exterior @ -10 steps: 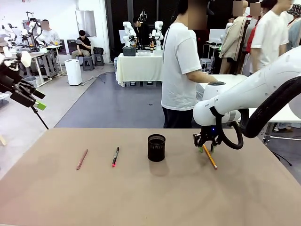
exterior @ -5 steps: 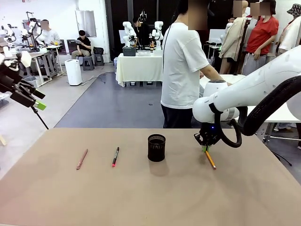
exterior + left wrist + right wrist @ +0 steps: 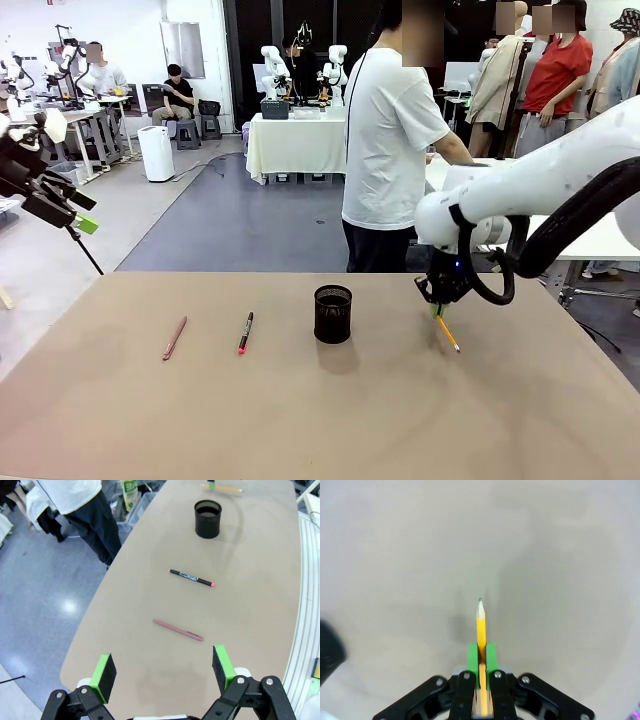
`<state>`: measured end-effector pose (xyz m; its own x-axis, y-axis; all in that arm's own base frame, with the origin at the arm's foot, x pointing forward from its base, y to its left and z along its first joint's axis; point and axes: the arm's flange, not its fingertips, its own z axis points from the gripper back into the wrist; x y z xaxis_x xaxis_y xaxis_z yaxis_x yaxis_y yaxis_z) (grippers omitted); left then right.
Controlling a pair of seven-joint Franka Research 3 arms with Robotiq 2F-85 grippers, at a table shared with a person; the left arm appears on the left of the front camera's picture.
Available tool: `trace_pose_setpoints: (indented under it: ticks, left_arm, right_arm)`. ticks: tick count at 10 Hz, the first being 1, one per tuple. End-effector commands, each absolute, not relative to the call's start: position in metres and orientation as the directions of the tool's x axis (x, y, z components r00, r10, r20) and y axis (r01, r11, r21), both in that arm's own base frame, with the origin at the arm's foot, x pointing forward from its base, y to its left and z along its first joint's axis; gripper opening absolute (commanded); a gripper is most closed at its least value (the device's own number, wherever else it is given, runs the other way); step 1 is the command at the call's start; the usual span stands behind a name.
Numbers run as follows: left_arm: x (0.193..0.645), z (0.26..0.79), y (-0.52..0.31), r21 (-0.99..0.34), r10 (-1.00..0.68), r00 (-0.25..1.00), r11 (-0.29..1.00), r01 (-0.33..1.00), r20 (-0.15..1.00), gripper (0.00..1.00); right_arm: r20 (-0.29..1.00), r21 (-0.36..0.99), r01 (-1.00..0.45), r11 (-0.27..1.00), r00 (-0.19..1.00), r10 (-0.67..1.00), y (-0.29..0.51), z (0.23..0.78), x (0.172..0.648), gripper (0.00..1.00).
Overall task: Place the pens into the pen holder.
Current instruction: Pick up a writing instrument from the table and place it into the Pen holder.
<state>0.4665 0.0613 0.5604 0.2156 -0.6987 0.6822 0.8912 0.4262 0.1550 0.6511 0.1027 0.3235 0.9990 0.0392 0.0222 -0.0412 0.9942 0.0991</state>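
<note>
Observed right gripper (image 3: 441, 306) clamped on yellow pencil (image 3: 448, 335), right of centre in front view; pencil tilted, eraser end lowest, contact with table (image 3: 300, 420) unclear. Found pen holder (image 3: 333, 314) upright mid-frame, well left of pencil. Logged black pen (image 3: 246, 331) and reddish-brown pen (image 3: 175, 337) lying flat, left of holder. Saw left gripper (image 3: 162, 667) released, pads wide apart, at bottom of its wrist view.

Pencil (image 3: 448, 336) tilted, pens (image 3: 245, 332) flat, holder (image 3: 333, 314) upright
</note>
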Motion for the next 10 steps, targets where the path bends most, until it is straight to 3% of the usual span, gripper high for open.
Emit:
trace_pose_setpoints:
  ticks: [1,4,8,9,10]
  left_arm:
    - [0.465,0.561,0.062,0.154,-0.694,0.21,0.422,0.893,0.689,1.0]
    - [0.465,0.561,0.062,0.154,-0.694,0.21,0.422,0.893,0.689,1.0]
    - [0.465,0.561,0.062,0.154,-0.694,0.21,0.422,0.893,0.689,1.0]
    - [0.465,0.561,0.062,0.154,-0.694,0.21,0.422,0.893,0.689,1.0]
    - [0.465,0.561,0.062,0.154,-0.694,0.21,0.422,0.893,0.689,1.0]
  right_arm:
    - [0.077,0.31,-0.112,0.944,0.993,0.092,0.085,0.384,0.653,0.0]
    - [0.216,0.594,-0.352,0.723,0.936,0.279,0.105,0.469,0.657,0.0]
    - [0.672,0.548,-0.732,0.404,0.673,0.308,0.181,0.516,0.665,0.0]
    - [0.82,0.436,-0.846,0.308,0.514,0.252,0.194,0.515,0.661,0.0]
    - [0.833,0.448,-0.873,0.193,0.486,0.264,0.194,0.514,0.656,0.0]
